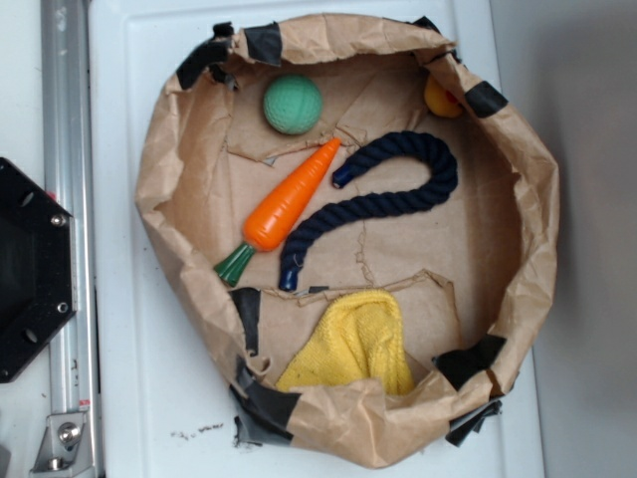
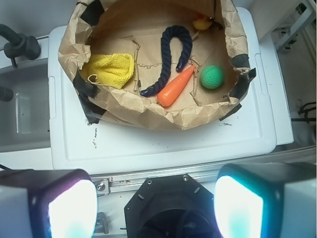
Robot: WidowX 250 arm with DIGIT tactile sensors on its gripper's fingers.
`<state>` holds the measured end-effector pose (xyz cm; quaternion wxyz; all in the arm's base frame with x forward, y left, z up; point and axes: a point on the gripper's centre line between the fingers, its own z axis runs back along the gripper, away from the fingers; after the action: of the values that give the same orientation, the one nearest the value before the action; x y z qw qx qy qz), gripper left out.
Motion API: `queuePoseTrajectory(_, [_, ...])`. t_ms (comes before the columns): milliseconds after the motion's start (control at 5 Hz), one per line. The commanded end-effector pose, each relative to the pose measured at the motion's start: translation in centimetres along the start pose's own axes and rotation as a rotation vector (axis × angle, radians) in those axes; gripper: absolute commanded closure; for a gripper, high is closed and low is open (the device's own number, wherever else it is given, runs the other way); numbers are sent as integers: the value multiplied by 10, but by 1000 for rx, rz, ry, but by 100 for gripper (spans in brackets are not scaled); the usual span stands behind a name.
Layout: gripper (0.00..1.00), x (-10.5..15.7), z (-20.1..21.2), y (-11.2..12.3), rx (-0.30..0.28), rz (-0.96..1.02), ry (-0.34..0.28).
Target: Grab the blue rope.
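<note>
While the gripper point(image 2: 156, 203) sits high and well back from the brown paper bowl point(image 1: 174, 179), its two glowing pads point(image 2: 72, 208) stand wide apart with nothing between them, so it is released. The blue rope point(image 1: 383, 204) lies far ahead of it on the bowl floor, hook-shaped, just beside the toy carrot point(image 1: 289, 204). Green ball point(image 1: 293, 104) and yellow cloth point(image 1: 353, 344) also inside.

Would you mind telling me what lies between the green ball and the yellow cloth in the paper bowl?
The carrot and the blue rope lie between the green ball and the yellow cloth. Both the exterior and wrist views show it.
</note>
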<state>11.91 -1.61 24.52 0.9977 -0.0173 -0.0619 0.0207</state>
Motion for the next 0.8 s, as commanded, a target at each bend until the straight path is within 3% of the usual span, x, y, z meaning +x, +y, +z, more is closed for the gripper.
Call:
queuePoseTrajectory(0, [0, 0, 0, 0, 0, 0, 0])
queuePoseTrajectory(200, [0, 45, -47, 10, 15, 176, -58])
queuePoseTrajectory(400, [0, 85, -101, 16, -16, 257, 3])
queuePoseTrajectory(600, [0, 110, -123, 21, -16, 291, 57])
